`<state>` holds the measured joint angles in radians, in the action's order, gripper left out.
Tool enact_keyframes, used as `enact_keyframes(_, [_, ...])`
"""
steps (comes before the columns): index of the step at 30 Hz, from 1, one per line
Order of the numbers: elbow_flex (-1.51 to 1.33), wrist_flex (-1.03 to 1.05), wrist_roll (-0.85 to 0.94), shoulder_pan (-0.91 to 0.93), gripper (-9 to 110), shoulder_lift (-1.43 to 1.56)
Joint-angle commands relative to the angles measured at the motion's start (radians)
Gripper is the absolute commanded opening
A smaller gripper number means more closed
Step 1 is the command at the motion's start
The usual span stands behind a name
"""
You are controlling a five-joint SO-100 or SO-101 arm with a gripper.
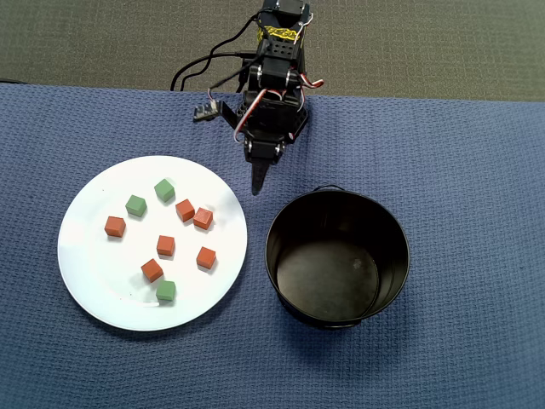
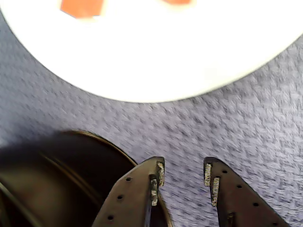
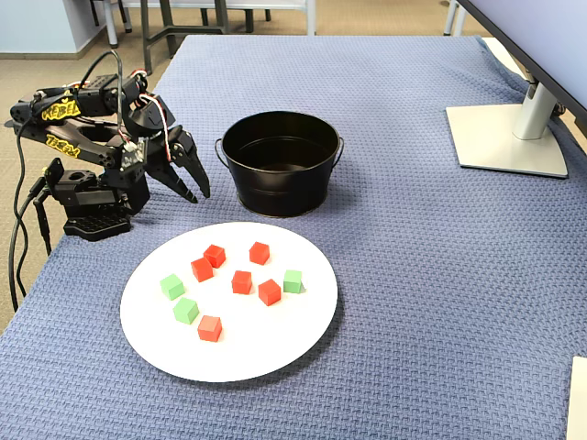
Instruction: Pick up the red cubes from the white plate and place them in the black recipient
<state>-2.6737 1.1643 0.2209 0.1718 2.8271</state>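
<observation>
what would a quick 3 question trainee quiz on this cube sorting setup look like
1. How many red cubes and how many green cubes lie on the white plate?
2. True or false: the black pot already holds a cube.
3. Multiple choice: in the fixed view the gripper is A) shut on a red cube, B) open and empty beside the pot, C) inside the pot.

Key
1. Six red, three green.
2. False; the overhead view shows only the pot's bare shiny bottom.
3. B; the jaws stand apart with nothing between them, over the blue cloth between plate and pot.
</observation>
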Motion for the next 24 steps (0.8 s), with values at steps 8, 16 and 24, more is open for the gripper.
enact_keyframes(8, [0.295, 0.041, 0.164, 0.264, 15, -0.235])
enact_keyframes(16, [0.373, -0.112, 0.052, 0.302, 16, -0.604])
enact_keyframes(24, [0.485, -0.193, -0.031, 0.36, 17, -0.821])
